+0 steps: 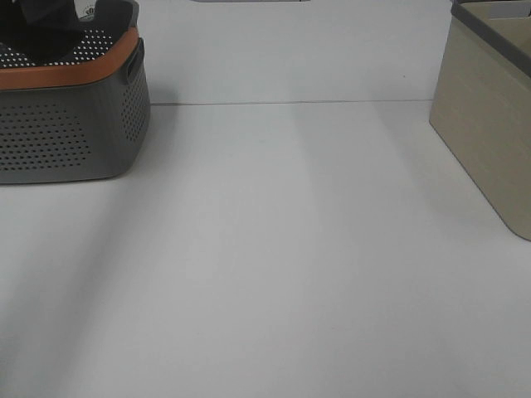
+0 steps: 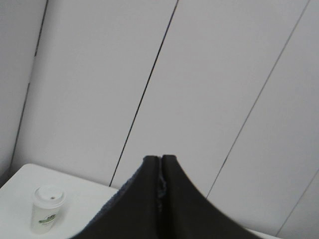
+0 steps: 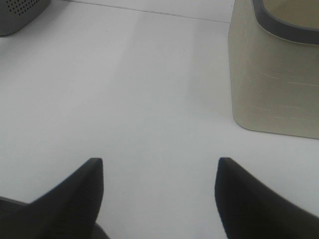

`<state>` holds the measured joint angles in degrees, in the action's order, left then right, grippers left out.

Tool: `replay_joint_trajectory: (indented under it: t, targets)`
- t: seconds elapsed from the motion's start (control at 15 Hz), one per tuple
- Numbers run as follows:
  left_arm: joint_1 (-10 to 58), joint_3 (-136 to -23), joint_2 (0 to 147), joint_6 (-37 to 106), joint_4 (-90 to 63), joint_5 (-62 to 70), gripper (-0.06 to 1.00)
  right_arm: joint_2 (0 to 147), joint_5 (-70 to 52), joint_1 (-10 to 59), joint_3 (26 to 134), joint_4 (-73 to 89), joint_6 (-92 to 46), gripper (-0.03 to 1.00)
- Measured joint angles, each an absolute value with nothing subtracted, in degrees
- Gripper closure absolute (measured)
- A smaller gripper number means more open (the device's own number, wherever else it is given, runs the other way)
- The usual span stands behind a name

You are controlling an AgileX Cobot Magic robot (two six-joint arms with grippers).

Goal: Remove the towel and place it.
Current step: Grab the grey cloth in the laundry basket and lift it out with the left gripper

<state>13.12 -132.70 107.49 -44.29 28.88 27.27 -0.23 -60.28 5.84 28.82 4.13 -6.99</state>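
Status: towel [image 2: 110,203] in left gripper [image 2: 160,160]
You have it pinched in closed jaws; right gripper [image 3: 158,167] open, empty, well apart.

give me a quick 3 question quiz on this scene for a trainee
1. True or false: the right gripper hangs open over the white table.
2. Which container has an orange rim? A) the grey perforated plastic basket B) the beige plastic bin with a grey rim
3. Fill in: the left gripper, with the dark navy terry towel pinched in it, has its jaws ____.

Key: 1 true; 2 A; 3 shut
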Motion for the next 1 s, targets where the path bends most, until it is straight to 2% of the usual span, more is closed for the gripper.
replay_joint_trajectory:
  t: [0.47, 0.73, 0.8, 1.0]
  targets:
    - [19.37, -132.7, 105.77, -43.83, 28.36, 19.94, 0.94, -0.23, -60.28, 5.84, 28.82, 4.13, -6.99, 0.32]
    - [25.67, -132.7, 105.6, -34.15, 25.15, 20.0, 0.94, -0.23, -60.28, 5.84, 28.82, 4.13, -6.99, 0.32]
    - [28.19, -132.7, 105.48, -25.21, 18.16, 21.37, 0.94, -0.23, -60.28, 5.84, 28.82, 4.13, -6.99, 0.32]
    - [28.42, -132.7, 105.48, -14.5, 3.09, 24.69, 0.94, -0.23, -60.28, 5.84, 28.82, 4.13, -6.99, 0.32]
